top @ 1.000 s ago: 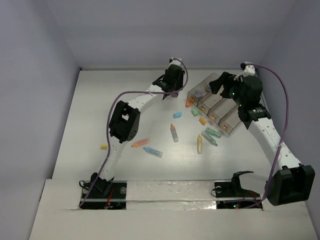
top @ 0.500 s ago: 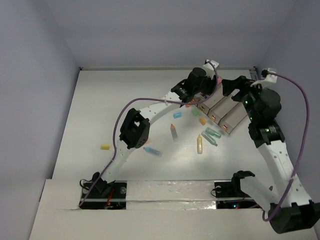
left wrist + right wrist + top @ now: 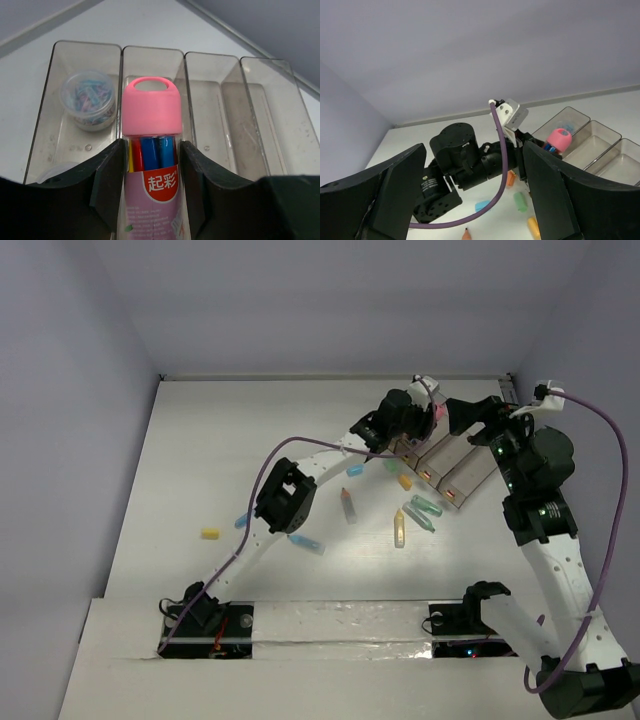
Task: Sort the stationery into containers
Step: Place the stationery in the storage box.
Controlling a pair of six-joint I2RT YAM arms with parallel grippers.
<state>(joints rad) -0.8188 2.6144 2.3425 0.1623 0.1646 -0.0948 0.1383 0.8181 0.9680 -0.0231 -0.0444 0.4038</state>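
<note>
Pink-capped marker tube [image 3: 151,112] sits clamped in the left gripper [image 3: 152,152], seemingly over the smoky tray [image 3: 183,75]; right gripper [image 3: 474,150] gapes wide.

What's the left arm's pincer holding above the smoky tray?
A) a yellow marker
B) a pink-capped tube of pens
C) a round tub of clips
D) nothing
B: the left pincer is shut on the pink-capped tube, held over the tray.

Pale lavender walls [image 3: 300,300], white table [image 3: 250,440]

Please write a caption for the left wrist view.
Left tool holds a pink-capped marker tube over the divided tray.
</note>
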